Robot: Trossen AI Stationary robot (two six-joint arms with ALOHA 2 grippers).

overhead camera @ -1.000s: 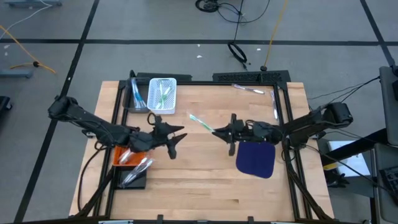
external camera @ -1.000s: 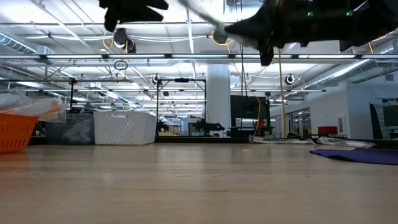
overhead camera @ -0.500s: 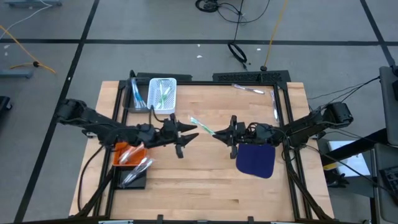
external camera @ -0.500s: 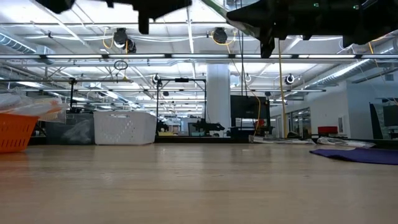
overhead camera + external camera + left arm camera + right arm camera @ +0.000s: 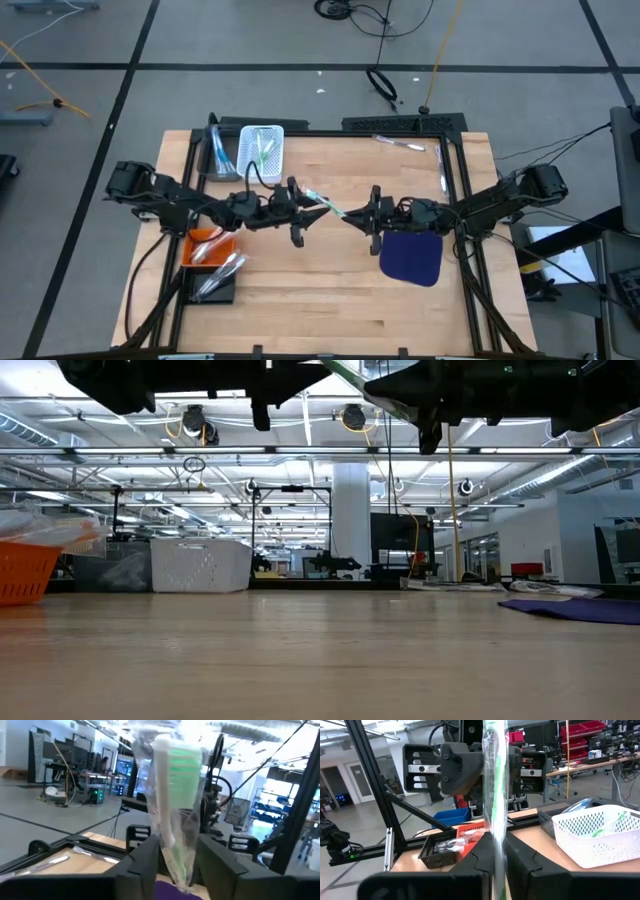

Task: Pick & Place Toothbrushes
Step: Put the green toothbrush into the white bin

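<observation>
High view: overhead, straight down on whole tabletop (image 5: pixel 330 300). Low view: at tabletop level, facing the far room. Wrist views face each other, close on one wrapped green toothbrush (image 5: pixel 177 815). Low and right wrist views share the white basket (image 5: pixel 600 840).

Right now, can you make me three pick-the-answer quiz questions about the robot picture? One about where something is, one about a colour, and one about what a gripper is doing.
1. Where is the white plastic mesh basket?
A. at the table's far edge, left of centre
B. on the dark blue mat
C. on the floor

2. What colour is the basket beside the black tray?
A. yellow
B. orange
C. purple

3. What is the right gripper doing?
A. hanging open
B. shut on the wrapped green toothbrush
C. pressing the table

Answers: 1 A, the high view shows it there. 2 B, the orange basket lies next to it. 3 B, the right wrist view shows its fingers clamped on the toothbrush, which the open left gripper straddles.
</observation>
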